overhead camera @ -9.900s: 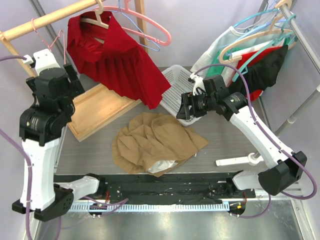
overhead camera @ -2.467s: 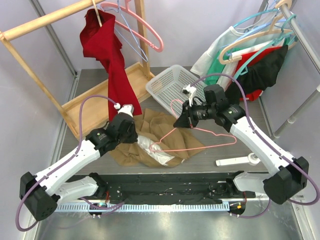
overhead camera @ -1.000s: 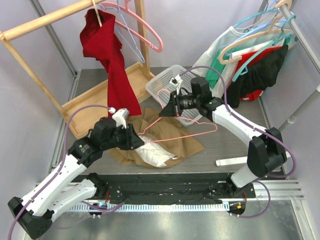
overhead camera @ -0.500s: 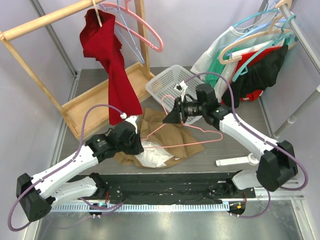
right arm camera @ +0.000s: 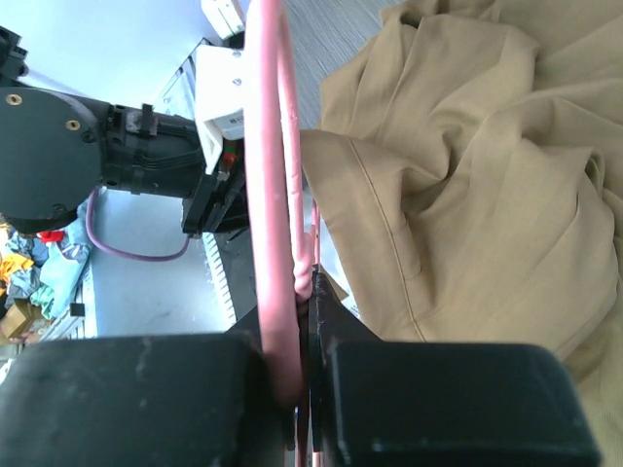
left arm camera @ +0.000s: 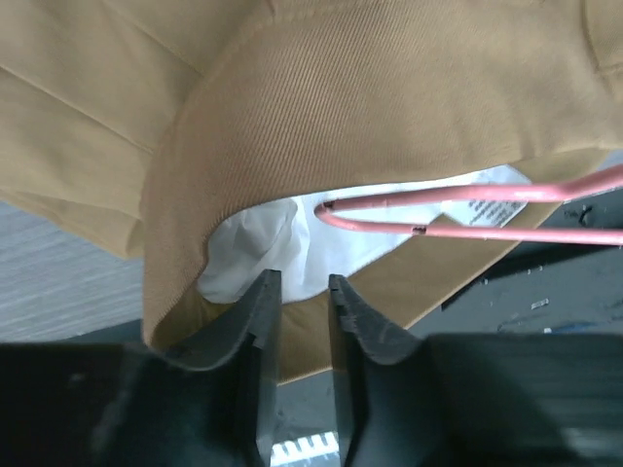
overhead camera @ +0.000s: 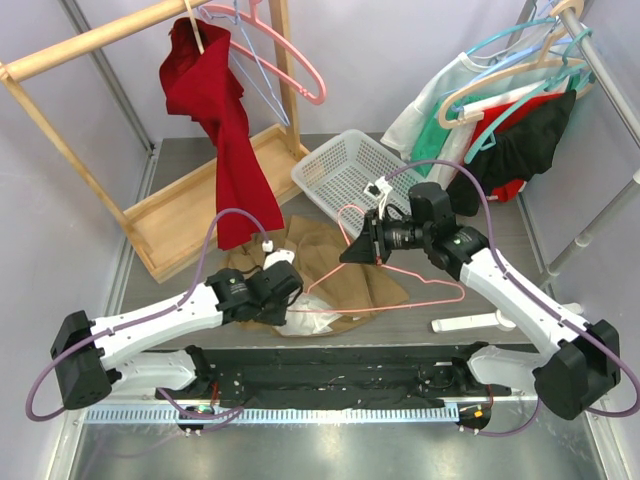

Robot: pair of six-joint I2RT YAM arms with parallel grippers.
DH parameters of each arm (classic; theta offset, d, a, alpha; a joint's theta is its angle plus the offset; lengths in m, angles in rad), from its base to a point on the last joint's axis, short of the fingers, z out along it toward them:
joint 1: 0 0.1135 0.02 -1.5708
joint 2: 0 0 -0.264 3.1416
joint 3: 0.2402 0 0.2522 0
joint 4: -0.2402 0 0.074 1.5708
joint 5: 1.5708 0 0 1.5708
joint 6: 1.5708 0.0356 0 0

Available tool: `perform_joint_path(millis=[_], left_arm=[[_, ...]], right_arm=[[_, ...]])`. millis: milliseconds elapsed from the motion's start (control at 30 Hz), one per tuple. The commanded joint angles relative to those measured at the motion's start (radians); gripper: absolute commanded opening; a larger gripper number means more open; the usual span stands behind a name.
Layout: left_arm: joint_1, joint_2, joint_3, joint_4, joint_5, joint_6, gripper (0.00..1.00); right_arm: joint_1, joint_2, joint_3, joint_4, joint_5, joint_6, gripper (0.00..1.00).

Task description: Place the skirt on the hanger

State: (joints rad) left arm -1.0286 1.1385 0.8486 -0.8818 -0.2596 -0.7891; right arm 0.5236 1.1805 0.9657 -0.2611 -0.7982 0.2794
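The skirt (overhead camera: 322,242) lies at the worktop's (overhead camera: 420,312) front middle, with the hanger (right arm camera: 273,195) across its right half, the basket (overhead camera: 345,170) behind it and the rack (overhead camera: 190,215) behind-left

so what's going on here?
The right claw is clamped on a pink hanger near its hook and holds it over the tan skirt. The left claw is at the skirt's waistband, where the white lining shows. One hanger end sits right at that opening. The left claw isn't pinching the fabric. The skirt isn't on the hanger yet.
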Motion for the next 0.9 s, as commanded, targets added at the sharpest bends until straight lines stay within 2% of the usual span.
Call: perform_joint_path(millis=[0,167,267,867], left_arm=[[-0.042,-0.005,0.066,0.047,-0.133,-0.001,0.32],[-0.056,0.009,0.056,0.118,-0.110,0.042,0.38],[-0.065,0.047,0.058,0.115,-0.113,0.054,0.38],[-0.122,0.225,0.107,-0.016,-0.280,0.045,0.39]], right_arm=[[0.006,-0.051,-0.013,-0.035,0.027,-0.016,0.01],[0.004,-0.067,-0.015,-0.061,0.066,-0.028,0.01],[0.006,-0.074,-0.016,-0.084,0.082,-0.035,0.01],[0.006,-0.079,-0.028,-0.113,0.113,-0.048,0.01]])
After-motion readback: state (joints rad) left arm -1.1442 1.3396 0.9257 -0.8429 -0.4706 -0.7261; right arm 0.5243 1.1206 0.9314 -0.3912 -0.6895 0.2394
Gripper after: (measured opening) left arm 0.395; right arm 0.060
